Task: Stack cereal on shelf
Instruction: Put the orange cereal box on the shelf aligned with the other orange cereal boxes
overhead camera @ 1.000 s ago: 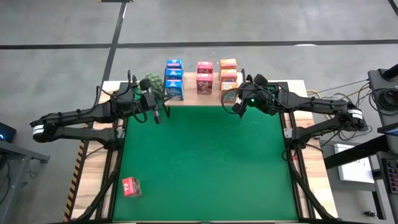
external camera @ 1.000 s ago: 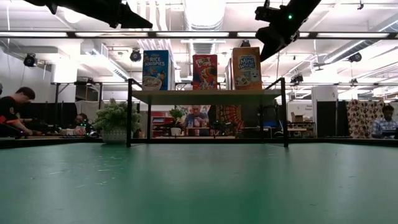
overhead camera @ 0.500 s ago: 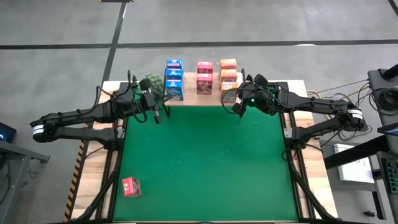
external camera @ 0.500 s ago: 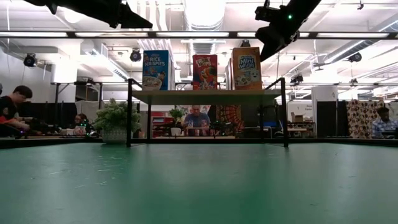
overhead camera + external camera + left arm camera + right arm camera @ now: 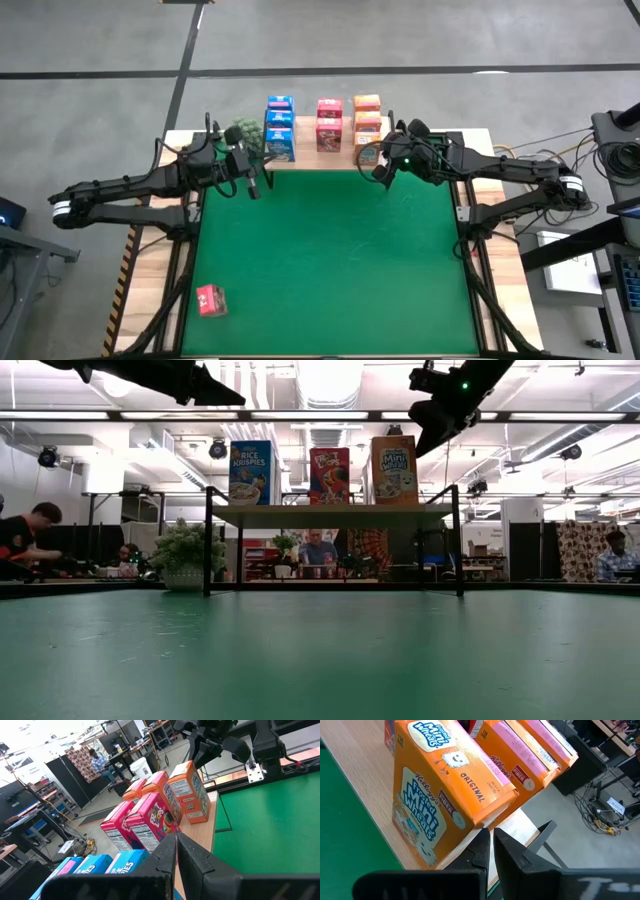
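- High view shows you the right gripper point(image 5: 378, 172) closed and empty, just off the lower right of the orange cereal boxes point(image 5: 367, 122).
- Your left gripper point(image 5: 252, 184) is closed too, empty, lower left of the shelf point(image 5: 310, 157).
- Shelf carries blue, pink and orange rows; one pink-red box point(image 5: 211, 299) lies lower left on the green mat point(image 5: 330, 260).

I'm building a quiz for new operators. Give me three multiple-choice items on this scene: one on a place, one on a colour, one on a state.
1. Where is the stray red box?
A. on the shelf
B. near corner of the green mat, left arm's side
C. beside the plant

2. What colour are the boxes nearest the right pincer?
A. orange
B. blue
C. green

3. The left pincer is:
A. wide open
B. gripping a box
C. shut, empty

Key: 1 B, the high view shows it alone there. 2 A, orange boxes fill its wrist view. 3 C, fingers meet with nothing between.
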Robot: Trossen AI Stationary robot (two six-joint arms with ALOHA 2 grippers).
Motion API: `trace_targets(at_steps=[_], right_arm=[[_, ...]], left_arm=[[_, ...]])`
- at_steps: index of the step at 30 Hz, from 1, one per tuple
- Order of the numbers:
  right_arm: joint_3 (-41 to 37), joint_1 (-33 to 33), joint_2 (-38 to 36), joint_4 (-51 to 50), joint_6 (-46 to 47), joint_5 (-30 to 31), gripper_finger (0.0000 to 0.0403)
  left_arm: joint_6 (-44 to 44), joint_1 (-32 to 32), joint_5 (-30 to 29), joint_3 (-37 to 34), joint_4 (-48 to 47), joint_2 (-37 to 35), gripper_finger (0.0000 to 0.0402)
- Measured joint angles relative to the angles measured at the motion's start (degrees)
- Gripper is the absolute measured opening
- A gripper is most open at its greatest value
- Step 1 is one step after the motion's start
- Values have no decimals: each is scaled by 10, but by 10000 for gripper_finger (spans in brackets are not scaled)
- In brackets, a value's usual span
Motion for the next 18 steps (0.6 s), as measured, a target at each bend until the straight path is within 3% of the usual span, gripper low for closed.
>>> trace_targets(at_steps=[18], right_arm=[[12,1,-9,-17,-26,6,13]], left_arm=[[0,0,0,0,0,0,0]])
